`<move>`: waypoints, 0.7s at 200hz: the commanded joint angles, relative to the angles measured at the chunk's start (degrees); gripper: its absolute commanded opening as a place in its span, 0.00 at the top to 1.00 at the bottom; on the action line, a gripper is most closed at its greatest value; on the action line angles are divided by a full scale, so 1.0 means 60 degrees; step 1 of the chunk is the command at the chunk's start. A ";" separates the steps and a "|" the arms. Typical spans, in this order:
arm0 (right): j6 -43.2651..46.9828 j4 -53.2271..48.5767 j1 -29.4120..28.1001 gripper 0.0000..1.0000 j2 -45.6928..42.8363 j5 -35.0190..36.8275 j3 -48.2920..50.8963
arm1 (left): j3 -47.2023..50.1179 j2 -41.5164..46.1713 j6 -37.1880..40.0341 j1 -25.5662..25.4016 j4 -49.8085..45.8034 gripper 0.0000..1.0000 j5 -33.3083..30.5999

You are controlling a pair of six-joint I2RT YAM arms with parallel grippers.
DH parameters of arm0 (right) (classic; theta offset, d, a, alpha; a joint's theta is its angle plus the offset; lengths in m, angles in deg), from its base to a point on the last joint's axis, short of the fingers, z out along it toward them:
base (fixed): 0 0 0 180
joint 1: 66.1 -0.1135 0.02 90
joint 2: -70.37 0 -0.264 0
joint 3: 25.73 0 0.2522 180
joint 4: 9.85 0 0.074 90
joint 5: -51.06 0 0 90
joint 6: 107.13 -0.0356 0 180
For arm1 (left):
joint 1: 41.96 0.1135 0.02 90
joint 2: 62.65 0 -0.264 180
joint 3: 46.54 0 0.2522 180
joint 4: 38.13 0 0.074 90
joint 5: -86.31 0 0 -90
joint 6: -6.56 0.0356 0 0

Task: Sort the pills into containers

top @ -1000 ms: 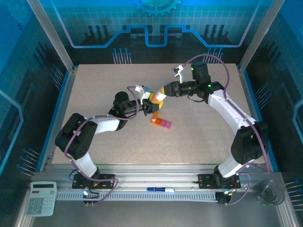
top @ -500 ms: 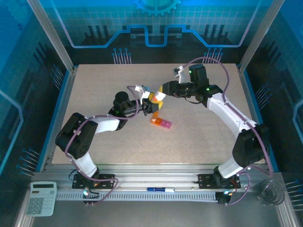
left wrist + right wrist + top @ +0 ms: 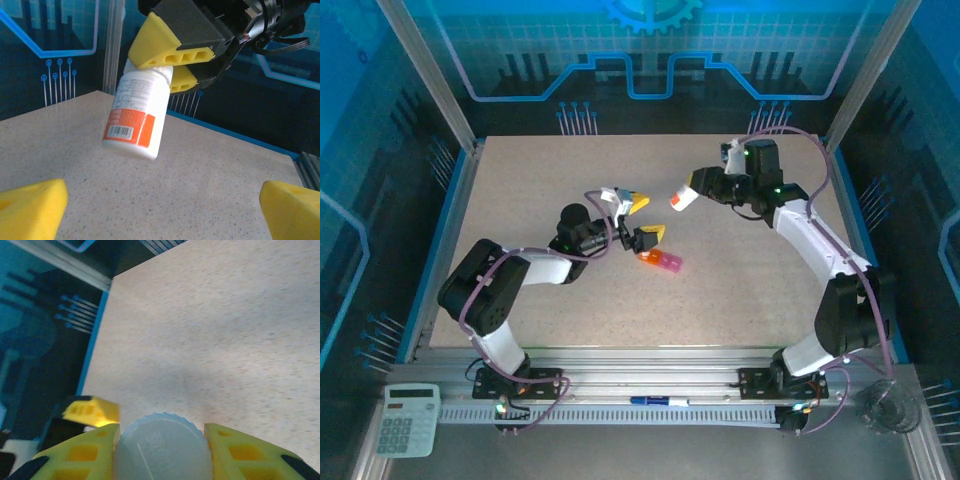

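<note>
Detail is scarce on the strip of joined square translucent plastic containers (image 3: 660, 260). In the overhead view it is a small shape with two orange compartments at its left end and pink ones joined to them. It lies flat on the speckled beige tabletop (image 3: 550, 170) near the middle, close beside the nearer fingertip of the left gripper (image 3: 646, 218). At that size it cannot be told whether the lids are up or down, or whether anything lies inside any compartment.

The left gripper is spread wide with nothing between its jaws. In its wrist view its yellow fingertips (image 3: 31, 207) are cut off at the two bottom corners.

The right gripper (image 3: 692, 192) is clenched on a small white cylindrical bottle (image 3: 681, 198), held above the table and apart from the strip, up and to the right of it. The left wrist view shows the bottle hanging tilted, gripped at its upper end, with an orange label and a barcode facing the camera. The label's print is too small to read. In the right wrist view a ribbed round end of the bottle sits between the yellow fingers (image 3: 85, 457), and the bottom edge cuts off the rest.
</note>
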 commanded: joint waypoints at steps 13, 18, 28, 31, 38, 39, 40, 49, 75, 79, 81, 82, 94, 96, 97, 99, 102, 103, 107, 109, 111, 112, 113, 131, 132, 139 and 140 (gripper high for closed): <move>0.0917 -0.0142 0.0315 0.79 -0.0296 0.1789 0.0580 | 0.0321 0.0329 0.0192 0.0210 0.0308 0.01 -0.0717; 0.1046 -0.0142 0.0338 0.79 -0.0297 0.2043 0.0668 | 0.0329 0.0399 0.0210 0.0225 0.0153 0.01 -0.0829; 0.1233 -0.0143 0.0354 0.79 -0.0309 0.2661 0.0844 | 0.0329 0.0561 0.0348 0.0249 -0.0274 0.01 -0.1032; 0.1296 -0.0121 0.0353 0.79 -0.0309 0.2835 0.0895 | 0.0318 0.0620 0.0374 0.0258 -0.0424 0.01 -0.1092; 0.1394 -0.0086 0.0360 0.79 -0.0309 0.3262 0.1018 | 0.0294 0.0742 0.0479 0.0270 -0.0789 0.01 -0.1227; 0.1409 -0.0085 0.0353 0.79 -0.0302 0.3320 0.1041 | 0.0282 0.0755 0.0496 0.0273 -0.0837 0.01 -0.1244; 0.1409 -0.0084 0.0349 0.79 -0.0298 0.3372 0.1060 | 0.0276 0.0769 0.0518 0.0267 -0.0883 0.01 -0.1268; 0.1427 -0.0017 0.0367 0.79 -0.0280 0.3849 0.1217 | 0.0216 0.0936 0.0641 0.0287 -0.1338 0.01 -0.1378; 0.1383 0.0236 0.0382 0.79 -0.0151 0.4978 0.1629 | -0.0078 0.1302 0.0916 0.0277 -0.2711 0.01 -0.1558; 0.1356 0.0271 0.0386 0.79 -0.0114 0.5110 0.1680 | -0.0138 0.1360 0.0959 0.0287 -0.2956 0.01 -0.1589; 0.1341 0.0294 0.0389 0.79 -0.0099 0.5167 0.1705 | -0.0169 0.1388 0.0971 0.0283 -0.3080 0.01 -0.1615; 0.1339 0.0303 0.0389 0.79 -0.0087 0.5210 0.1721 | -0.0191 0.1393 0.0976 0.0287 -0.3125 0.01 -0.1636; 0.1270 0.0420 0.0371 0.79 0.0008 0.5578 0.1858 | -0.0403 0.1568 0.1051 0.0281 -0.3929 0.01 -0.1826; 0.1246 0.0434 0.0367 0.79 0.0019 0.5628 0.1885 | -0.0444 0.1594 0.1064 0.0285 -0.4092 0.01 -0.1861; 0.1233 0.0446 0.0364 0.79 0.0031 0.5653 0.1892 | -0.0468 0.1606 0.1081 0.0280 -0.4158 0.01 -0.1876; 0.1215 0.0455 0.0372 0.79 0.0047 0.5727 0.1915 | -0.0515 0.1633 0.1082 0.0285 -0.4303 0.01 -0.1910; 0.1187 0.0482 0.0364 0.79 0.0067 0.5807 0.1946 | -0.0590 0.1660 0.1092 0.0286 -0.4513 0.01 -0.1951; 0.1181 0.0492 0.0370 0.79 0.0069 0.5831 0.1959 | -0.0614 0.1675 0.1102 0.0289 -0.4603 0.01 -0.1965; 0.1143 0.0546 0.0361 0.79 0.0085 0.5938 0.2017 | -0.0705 0.1706 0.1119 0.0277 -0.4897 0.01 -0.2012; 0.1127 0.0586 0.0365 0.79 0.0097 0.5985 0.2056 | -0.0739 0.1717 0.1125 0.0287 -0.5030 0.01 -0.2021; 0.1119 0.0618 0.0373 0.79 0.0100 0.6041 0.2077 | -0.0799 0.1734 0.1126 0.0279 -0.5177 0.01 -0.2027; 0.1110 0.0633 0.0367 0.79 0.0100 0.6057 0.2098 | -0.0814 0.1749 0.1127 0.0278 -0.5250 0.01 -0.2032; 0.1099 0.0656 0.0364 0.79 0.0108 0.6080 0.2115 | -0.0843 0.1757 0.1127 0.0284 -0.5301 0.01 -0.2043; 0.0971 0.1062 0.0350 0.79 0.0130 0.6376 0.2437 | -0.1319 0.1780 0.1141 0.0282 -0.6551 0.01 -0.2132; 0.0971 0.1082 0.0355 0.79 0.0130 0.6393 0.2461 | -0.1352 0.1786 0.1141 0.0279 -0.6626 0.01 -0.2144; 0.0941 0.1254 0.0352 0.79 0.0131 0.6450 0.2583 | -0.1586 0.1777 0.1116 0.0277 -0.7154 0.01 -0.2213; 0.0941 0.1273 0.0356 0.79 0.0131 0.6453 0.2600 | -0.1625 0.1778 0.1114 0.0277 -0.7256 0.01 -0.2221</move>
